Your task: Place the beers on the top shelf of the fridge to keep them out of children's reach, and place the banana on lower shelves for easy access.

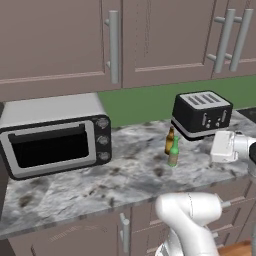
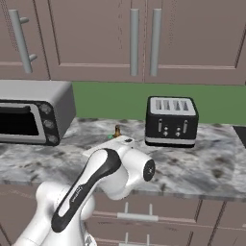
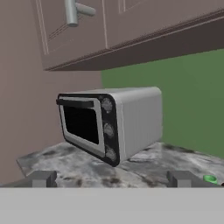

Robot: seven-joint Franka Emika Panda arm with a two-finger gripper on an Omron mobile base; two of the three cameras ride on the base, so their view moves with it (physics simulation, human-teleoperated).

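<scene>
While the arm [image 2: 91,187] bulks up in the foreground of the right base view, it hides nearly all of both beers: just the amber bottle [image 1: 170,141] neck and dark cap poke up past the arm's shoulder there, w/ a sliver of green beside it. From the left base view they read better. The green bottle [image 1: 173,152] stands upright on the marble counter [image 1: 100,185], just in front of the amber one, the two so close I can't tell if they touch. Both sit just left of the black toaster [image 1: 201,114], btwn it and the silver toaster oven [image 1: 55,135], nearer the toaster.

The gripper [image 3: 113,179] shows in the hand view as two grey finger tips set wide apart at the bottom, nothing btwn them, so the claw is open and empty. It looks across the counter at the toaster oven's front and side. A small green round thing [image 3: 210,178] peeks by the right finger tip at the frame's edge, prob. the green bottle's top, too cut off to be sure.

In the left base view a white arm link [image 1: 231,146] juts in at the right, cropped by the frame edge. Brown wall cabinets [image 1: 150,40] w/ bar handles hang above a green backsplash [image 1: 145,102].
</scene>
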